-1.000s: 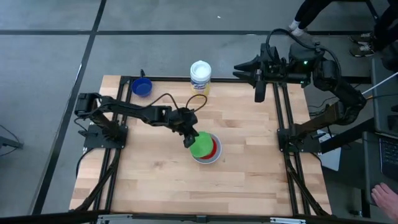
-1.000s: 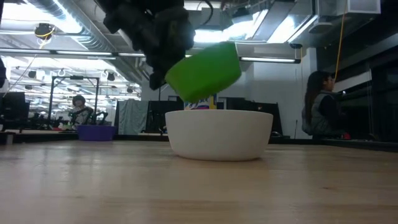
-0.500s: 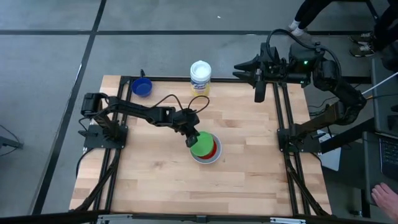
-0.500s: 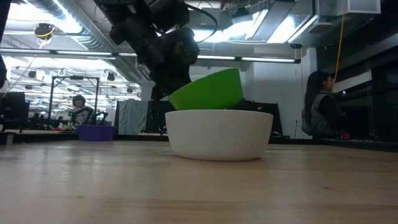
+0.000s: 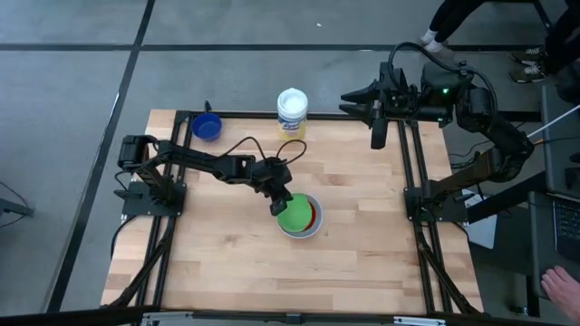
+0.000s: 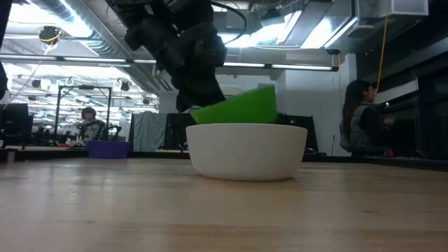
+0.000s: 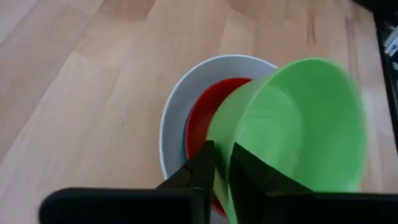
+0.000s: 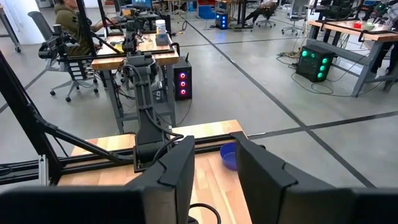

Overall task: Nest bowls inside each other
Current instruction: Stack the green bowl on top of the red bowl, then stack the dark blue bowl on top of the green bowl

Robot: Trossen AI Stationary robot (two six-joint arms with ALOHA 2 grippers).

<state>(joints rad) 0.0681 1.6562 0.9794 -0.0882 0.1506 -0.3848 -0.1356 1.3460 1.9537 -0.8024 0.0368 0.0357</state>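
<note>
A white bowl (image 5: 311, 233) stands mid-table with a light blue sliver (image 7: 185, 142) and a red bowl (image 5: 314, 215) nested inside it. The green bowl (image 5: 292, 215) sits tilted on top of them, its underside down inside the white bowl (image 6: 246, 150). My left gripper (image 7: 222, 167) is shut on the green bowl's left side. A dark blue bowl (image 5: 207, 127) rests on its base at the far left corner. My right gripper (image 8: 214, 168) hangs open, high over the far right corner (image 5: 376, 134), holding nothing. My left gripper pinches the green bowl's wall at the rim (image 7: 224, 155), on the side toward the table's left. One finger (image 7: 252, 174) is inside the bowl and the other (image 7: 200, 171) outside. The fingers slant down from the left. The bowl is tilted, its underside in the red bowl.
A white canister with a yellow label (image 5: 292, 111) stands at the far edge, behind the stack. Black frame rails (image 5: 417, 181) run along both sides of the table. People sit and stand in the room beyond. Bare wood lies in front of the stack.
My left gripper has gone down a little with the green bowl. The bowl hung clear above the white bowl a second ago; now its underside sits inside the stack, less tilted than before. My right arm has kept still.
</note>
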